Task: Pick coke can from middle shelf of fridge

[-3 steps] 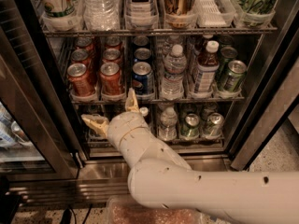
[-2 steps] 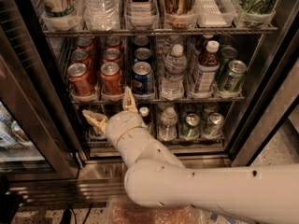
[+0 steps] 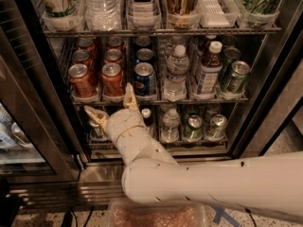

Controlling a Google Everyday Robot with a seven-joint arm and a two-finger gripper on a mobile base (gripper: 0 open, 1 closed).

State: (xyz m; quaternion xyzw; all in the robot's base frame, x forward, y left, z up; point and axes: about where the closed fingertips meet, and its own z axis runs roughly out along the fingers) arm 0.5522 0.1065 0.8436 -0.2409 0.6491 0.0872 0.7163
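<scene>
The fridge [image 3: 52,141] stands open. Red coke cans fill two lanes at the left of the middle shelf [image 3: 208,100]; the front ones are a coke can [image 3: 112,78] and another to its left [image 3: 81,79]. My gripper [image 3: 113,107] is open and empty. It sits at the shelf's front edge, just below these cans. One fingertip [image 3: 129,94] rises between the right coke can and the blue Pepsi can [image 3: 144,79]. The other fingertip [image 3: 96,116] points left under the shelf. Neither touches a can.
Water bottles [image 3: 176,74] and green cans [image 3: 235,77] fill the right of the middle shelf. Tall bottles stand on the rack above [image 3: 142,31]. More cans and bottles sit on the bottom shelf [image 3: 194,126]. The glass door [image 3: 19,126] hangs open at the left. My white arm [image 3: 213,183] crosses the foreground.
My gripper has moved slightly to the left towards the front coke cans, staying open. The cans have not moved.
</scene>
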